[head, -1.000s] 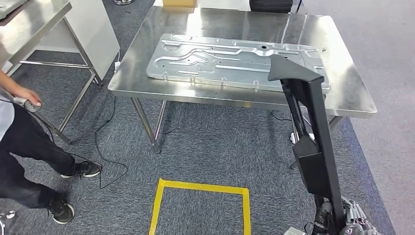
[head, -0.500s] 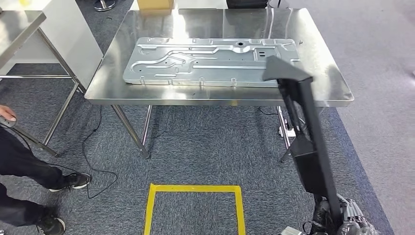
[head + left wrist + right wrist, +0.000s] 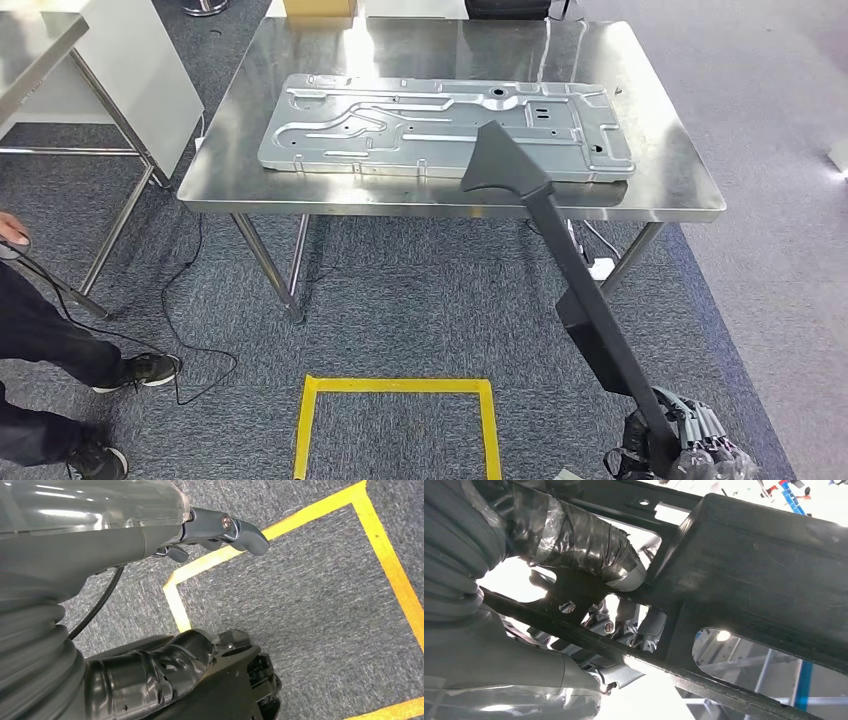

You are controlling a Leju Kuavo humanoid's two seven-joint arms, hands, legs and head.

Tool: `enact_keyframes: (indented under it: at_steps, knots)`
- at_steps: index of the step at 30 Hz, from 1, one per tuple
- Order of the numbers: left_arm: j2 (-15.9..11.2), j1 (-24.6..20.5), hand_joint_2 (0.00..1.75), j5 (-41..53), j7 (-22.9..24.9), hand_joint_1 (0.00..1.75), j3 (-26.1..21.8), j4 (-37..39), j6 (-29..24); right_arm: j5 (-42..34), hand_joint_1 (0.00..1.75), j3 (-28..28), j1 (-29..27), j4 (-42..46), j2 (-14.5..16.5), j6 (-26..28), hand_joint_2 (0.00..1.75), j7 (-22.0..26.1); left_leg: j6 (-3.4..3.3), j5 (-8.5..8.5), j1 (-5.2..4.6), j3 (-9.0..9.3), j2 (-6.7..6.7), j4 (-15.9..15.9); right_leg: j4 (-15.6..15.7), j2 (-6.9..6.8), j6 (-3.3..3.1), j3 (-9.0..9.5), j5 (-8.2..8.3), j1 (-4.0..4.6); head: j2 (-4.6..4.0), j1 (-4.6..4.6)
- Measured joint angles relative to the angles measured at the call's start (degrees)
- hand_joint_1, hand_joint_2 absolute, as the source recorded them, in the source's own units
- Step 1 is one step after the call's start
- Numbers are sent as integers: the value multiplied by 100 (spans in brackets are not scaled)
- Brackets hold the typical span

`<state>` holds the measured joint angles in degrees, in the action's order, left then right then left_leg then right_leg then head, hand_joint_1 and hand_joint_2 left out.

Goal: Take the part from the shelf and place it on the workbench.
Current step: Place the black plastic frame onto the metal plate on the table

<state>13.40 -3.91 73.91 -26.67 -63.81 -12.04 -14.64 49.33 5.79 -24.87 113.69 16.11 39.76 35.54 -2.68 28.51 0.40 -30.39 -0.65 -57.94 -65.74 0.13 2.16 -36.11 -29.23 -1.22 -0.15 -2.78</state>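
Observation:
The part (image 3: 580, 300) is a long black frame with a wedge-shaped top end. My right hand (image 3: 688, 448) grips its lower end at the bottom right of the head view. It leans up and to the left, and its top end overlaps the front edge of the steel workbench (image 3: 665, 170). Close up in the right wrist view, the fingers (image 3: 579, 540) wrap a bar of the black part (image 3: 764, 555). My left hand (image 3: 220, 527) hangs over the carpet with its fingers apart and holds nothing.
A large stamped metal plate (image 3: 440, 125) covers much of the workbench. A yellow tape square (image 3: 400, 385) marks the carpet in front of it. A person (image 3: 40, 330) stands at the left beside a second steel table (image 3: 30, 50), with a cable (image 3: 190, 300) trailing on the floor.
The camera has shifted, so the workbench now sits squarer in the view. The black part has swung left, and its top end now lies nearer the middle of the table's front edge.

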Motion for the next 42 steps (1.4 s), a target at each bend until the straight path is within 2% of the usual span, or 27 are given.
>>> enact_keyframes:
  at_steps: [2,5,7,8,10,11,12,13,15,17,19,22,23,25,26,27,28,29,30,31,32,33,36,38,39,41,42]
  knots:
    - [2,-1,175,2,0,0,3,0,-5,-14,175,0,9,-1,0,0,175,-27,67,57,-18,4,2,-42,528,-24,-47,252,157,20,0,3]
    - [2,-13,175,5,-3,0,5,0,-9,-21,175,0,14,-1,0,0,175,-52,167,100,-25,21,-6,-41,632,-6,-152,296,135,39,0,8]
    - [2,-21,175,7,-9,0,9,0,-9,-22,175,0,18,1,0,0,175,-57,224,229,-9,-23,2,-206,679,-2,-229,333,141,20,0,8]
    - [2,-21,175,7,-11,0,10,0,-9,-22,175,0,22,2,0,0,175,-57,246,373,0,-131,9,-452,698,-5,-260,351,142,12,0,9]
    - [2,-14,175,8,-15,0,13,0,-8,-21,175,0,28,1,0,0,175,-57,279,717,12,-522,16,-1209,701,-10,-302,364,123,25,0,10]
    - [2,-8,175,8,-15,0,14,0,-8,-21,175,0,28,1,0,0,175,-57,289,799,17,-701,16,-1517,700,-5,-312,372,112,33,0,10]
    - [2,-2,175,8,-15,0,14,0,-8,-21,175,0,27,1,0,0,175,-57,291,775,19,-804,16,-1656,699,3,-316,386,99,40,0,10]
    - [1,3,175,8,-15,0,14,0,-7,-21,175,0,27,1,0,0,175,-57,284,630,20,-793,16,-1558,699,14,-313,409,84,43,0,10]
    - [0,6,175,10,-15,0,16,0,-7,-21,175,0,28,1,0,0,175,-56,242,167,18,-526,21,-858,699,34,-292,473,41,46,0,10]
    - [-1,2,175,21,-16,0,20,0,-7,-19,175,0,37,2,0,0,175,-47,187,-91,-8,-272,35,-258,688,44,-245,506,2,61,0,9]
    - [-1,-3,175,46,-17,0,32,0,-7,-4,175,0,53,4,-1,0,175,-37,145,-94,-40,-219,45,-129,695,49,-187,508,-10,65,0,8]
    - [-2,-3,175,70,-21,0,53,0,-6,46,175,0,85,32,-10,0,175,-42,52,-125,-8,-153,38,-24,597,36,-101,493,-99,64,0,3]
    - [-1,-7,175,75,-24,0,58,0,-3,74,175,0,106,44,-24,0,175,-50,15,-134,7,-120,33,16,393,28,-78,400,-213,64,0,-1]
    - [-1,-17,175,93,-33,0,69,0,11,135,175,-1,150,56,-68,0,175,-83,-39,-120,6,-88,21,36,-302,19,-48,27,-529,47,0,-8]
    - [-1,-19,175,104,-38,0,74,0,23,167,175,-2,166,57,-99,0,175,-112,-50,-106,3,-79,20,33,-647,19,-34,-178,-635,41,0,-8]
    - [-2,-18,175,115,-44,0,79,0,38,196,175,-4,183,57,-132,0,175,-146,-56,-89,1,-63,20,30,-858,18,-22,-324,-644,35,0,-7]
    - [-2,-16,175,127,-50,0,84,0,51,229,175,-15,207,57,-173,0,175,-186,-53,-67,1,-39,23,25,-858,17,-15,-370,-530,28,0,-7]
    - [-2,-14,175,140,-55,0,90,0,63,264,175,-36,241,57,-218,0,175,-229,-42,-39,2,-7,26,17,-641,15,-14,-306,-316,20,0,-7]
    - [-2,-14,175,155,-58,0,96,0,70,298,175,-67,284,57,-267,0,175,-278,-26,-3,3,30,28,4,-265,8,-17,-159,-55,11,0,-8]
    - [-1,-15,175,168,-61,0,100,0,74,330,175,-108,332,56,-319,0,175,-326,0,37,-7,51,29,-14,100,1,-29,1,122,14,0,-8]
    - [-2,-18,175,177,-63,0,103,0,76,358,175,-152,378,58,-367,0,175,-371,31,73,-16,60,30,-34,377,-4,-49,122,222,22,0,-7]
    - [-3,-23,175,182,-66,0,104,0,76,377,175,-191,415,61,-411,0,175,-406,61,101,-26,59,30,-47,531,-7,-71,186,242,33,0,-5]
    - [-8,-41,175,183,-78,0,108,0,76,407,175,-289,472,73,-494,0,175,-457,150,147,-31,83,25,-38,611,3,-165,223,192,39,0,2]
    - [-10,-48,175,187,-89,0,112,0,76,424,175,-349,517,81,-534,0,175,-474,206,292,-21,26,28,-244,662,1,-239,284,182,16,0,5]
    - [-11,-47,175,192,-93,0,115,0,77,436,175,-382,549,85,-553,0,175,-482,229,437,-12,-104,33,-523,680,-4,-268,313,174,11,0,8]
    - [-11,-41,175,202,-96,0,128,0,83,477,175,-453,617,92,-596,0,175,-516,262,743,-2,-541,36,-1301,684,-8,-307,338,143,24,0,11]
    - [-12,-35,175,209,-96,0,135,0,86,507,175,-490,646,92,-622,0,175,-545,270,797,3,-732,36,-1589,683,-4,-317,352,127,33,0,10]
